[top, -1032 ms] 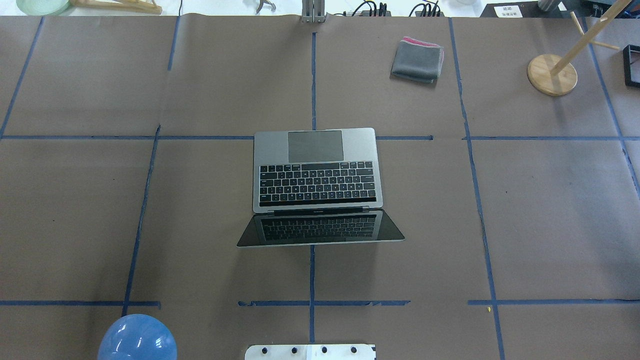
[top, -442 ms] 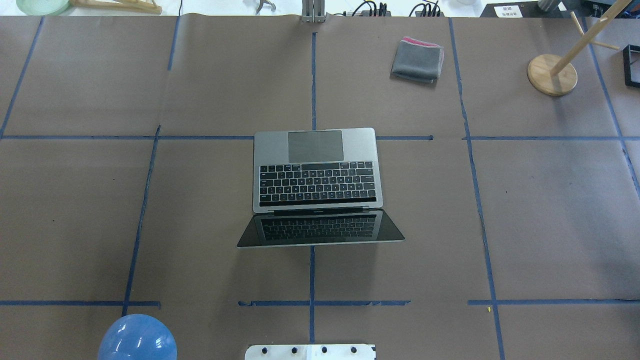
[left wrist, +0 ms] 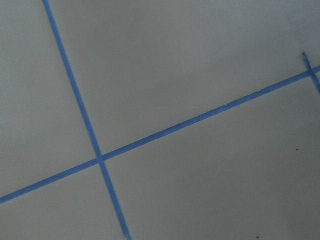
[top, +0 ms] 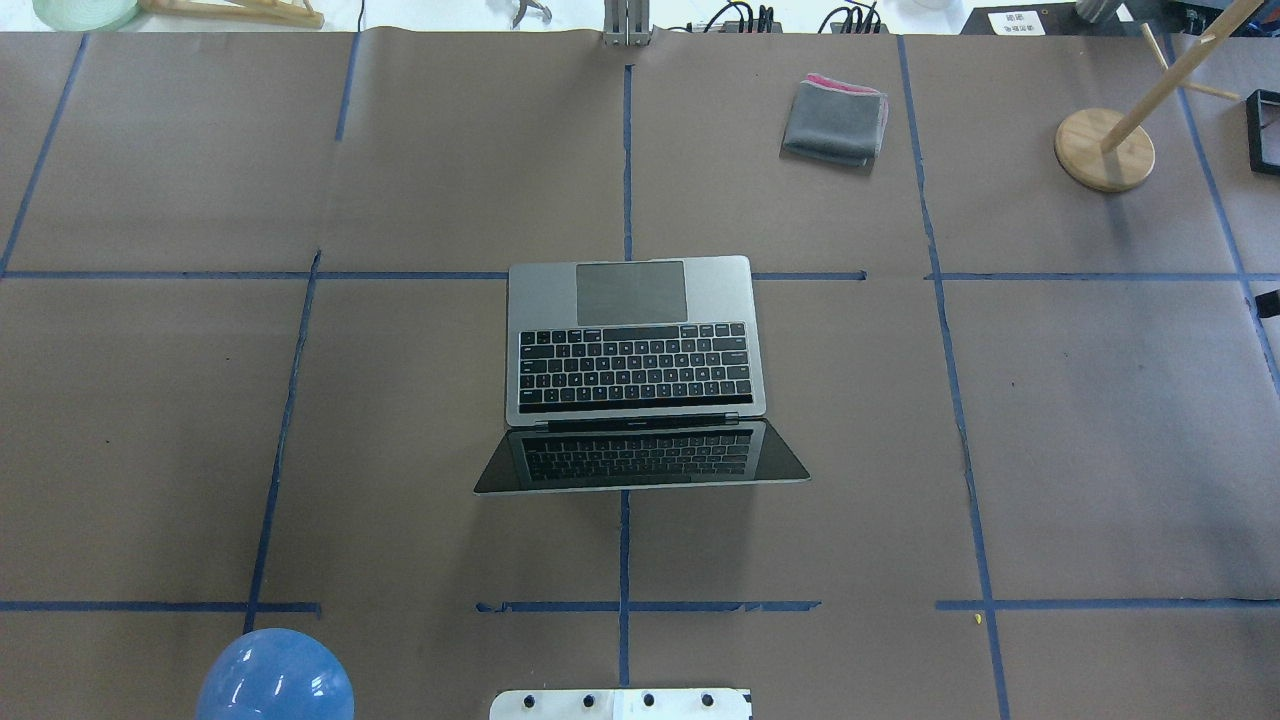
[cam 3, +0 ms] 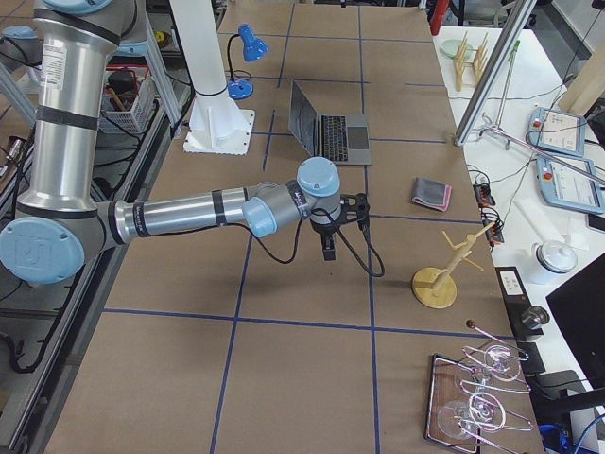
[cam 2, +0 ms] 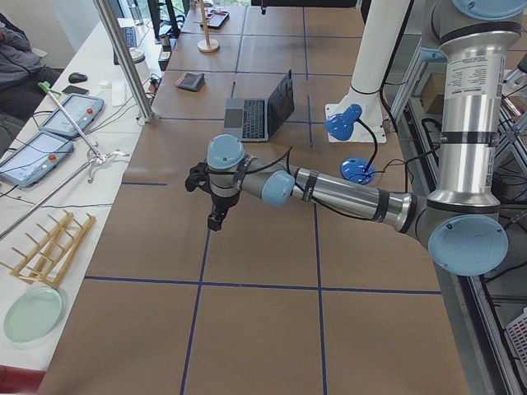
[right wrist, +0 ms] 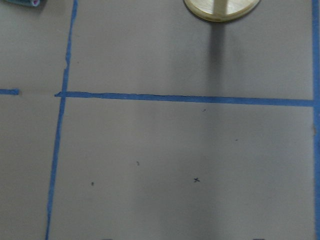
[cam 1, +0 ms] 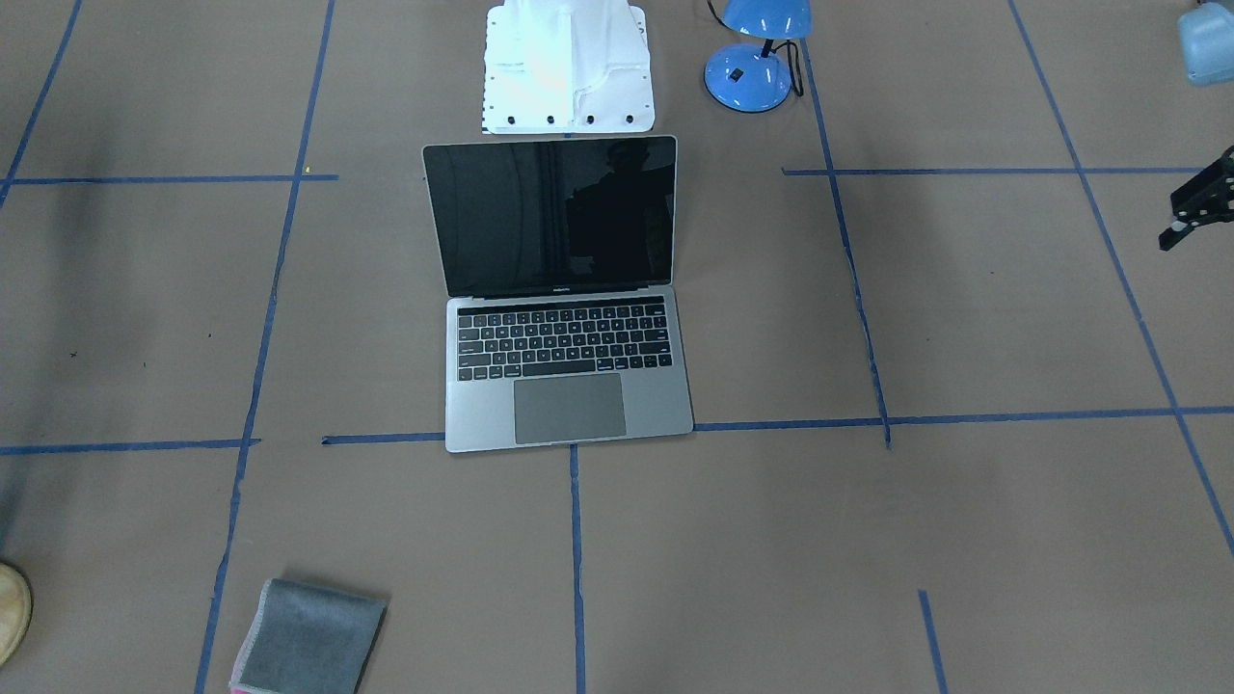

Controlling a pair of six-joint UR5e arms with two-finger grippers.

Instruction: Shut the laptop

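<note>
Your right gripper [top: 1271, 302] has edged in as a dark sliver at the overhead view's right border; the laptop [top: 635, 340] has not shifted. It lies open mid-table, screen tilted back toward the robot's base, trackpad on the far side. A folded grey cloth [top: 835, 125] lies far and right of it, a wooden stand [top: 1105, 150] further right, and a blue lamp [top: 275, 675] near and left. Both arms stretch out low, forearms roughly level, grippers pointing down above the brown paper, each well apart from the laptop. The left gripper [cam 1: 1181, 226] hangs off the left side. The right claw's fingers are apart; you cannot tell whether the left claw's are apart or together.
</note>
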